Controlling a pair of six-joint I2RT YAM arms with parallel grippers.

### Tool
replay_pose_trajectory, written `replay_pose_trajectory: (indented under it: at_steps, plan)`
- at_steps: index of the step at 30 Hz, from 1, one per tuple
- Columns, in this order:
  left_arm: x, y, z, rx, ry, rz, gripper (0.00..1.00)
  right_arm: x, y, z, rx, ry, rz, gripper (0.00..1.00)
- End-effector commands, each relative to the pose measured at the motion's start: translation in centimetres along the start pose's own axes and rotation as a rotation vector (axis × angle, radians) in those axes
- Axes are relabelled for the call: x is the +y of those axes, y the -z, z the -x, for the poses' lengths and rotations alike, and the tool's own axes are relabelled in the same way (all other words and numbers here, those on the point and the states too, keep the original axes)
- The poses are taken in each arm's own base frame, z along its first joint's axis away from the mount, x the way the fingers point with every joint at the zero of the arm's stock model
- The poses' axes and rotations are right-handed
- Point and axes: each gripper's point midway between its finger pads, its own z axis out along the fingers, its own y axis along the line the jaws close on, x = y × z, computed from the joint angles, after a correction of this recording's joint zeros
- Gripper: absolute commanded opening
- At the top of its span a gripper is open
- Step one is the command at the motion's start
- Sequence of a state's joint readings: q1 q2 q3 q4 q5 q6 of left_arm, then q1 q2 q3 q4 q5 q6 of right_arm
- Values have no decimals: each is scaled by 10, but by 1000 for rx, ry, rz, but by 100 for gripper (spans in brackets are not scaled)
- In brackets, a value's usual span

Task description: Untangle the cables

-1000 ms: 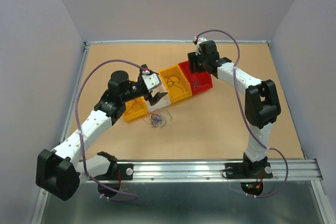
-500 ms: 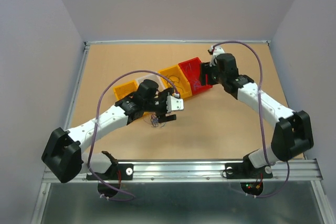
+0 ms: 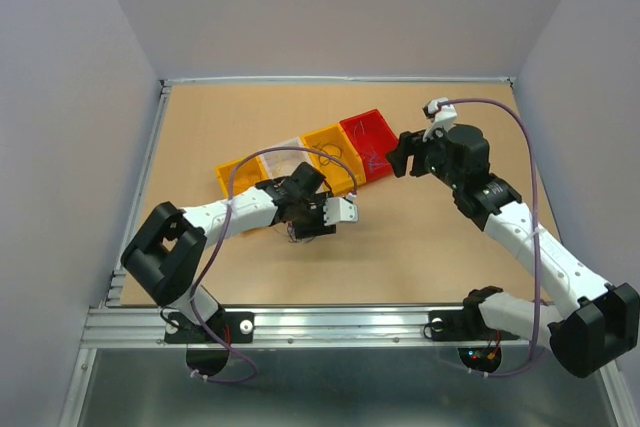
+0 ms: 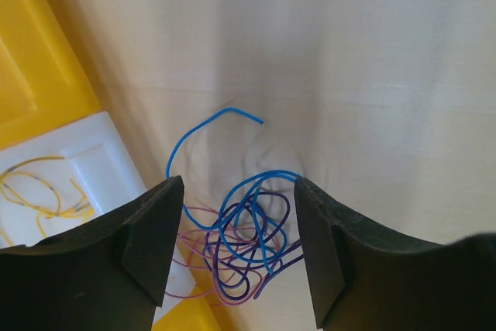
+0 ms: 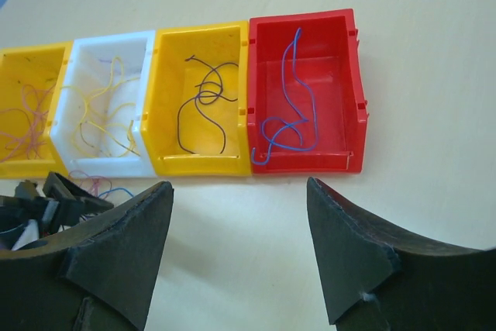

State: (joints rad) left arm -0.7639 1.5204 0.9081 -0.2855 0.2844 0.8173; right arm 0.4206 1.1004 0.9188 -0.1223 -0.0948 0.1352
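**L jaws astride cable wad, R jaws open before bin row**

L jaws stood apart. The cable wad [image 4: 246, 238] lay on the worktop [image 4: 372, 52] between their tips: blue & purple strands knotted together, w/ one blue strand arcing out past the tips. Couldn't tell whether either tip touched the wad. A white bin [image 4: 101, 141] sat just outside one jaw, w/ yellow wires [image 4: 31, 191] in it.

R jaws were also apart, w/ nothing between them, well apart from the wad. Ahead of them ran 4 bins side by side. Beyond the gap sat the red bin [image 5: 353, 75] w/ a blue wire [image 5: 288, 148] & a yellow bin [image 5: 203, 165] w/ dark wires [image 5: 205, 97]. Past one jaw came the white bin, then a 2nd yellow bin [image 5: 23, 168] w/ pinkish wires [image 5: 23, 125].
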Motion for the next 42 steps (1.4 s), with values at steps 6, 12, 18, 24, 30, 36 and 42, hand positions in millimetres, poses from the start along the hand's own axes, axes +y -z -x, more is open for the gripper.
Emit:
replay_pose_trajectory:
  at_steps: [6,12,18,24,30,36,42]
  plan:
    - [-23,-2,-14,120,-34,-112,30,15,14,15,-92,3,68,75]
    - [-32,21,28,-47,-86,-160,0,24,23,22,-138,11,118,75]
    - [-11,107,108,-439,-99,58,0,53,35,15,-182,36,298,74]
    - [16,188,133,-731,-33,349,0,94,62,19,-290,124,557,77]
    - [19,213,152,-827,-7,365,0,133,92,-2,-369,230,881,89]
    - [35,206,165,-839,24,375,0,134,69,13,-370,140,837,84]
    - [105,161,185,-795,180,471,0,36,57,57,-529,-182,190,85]
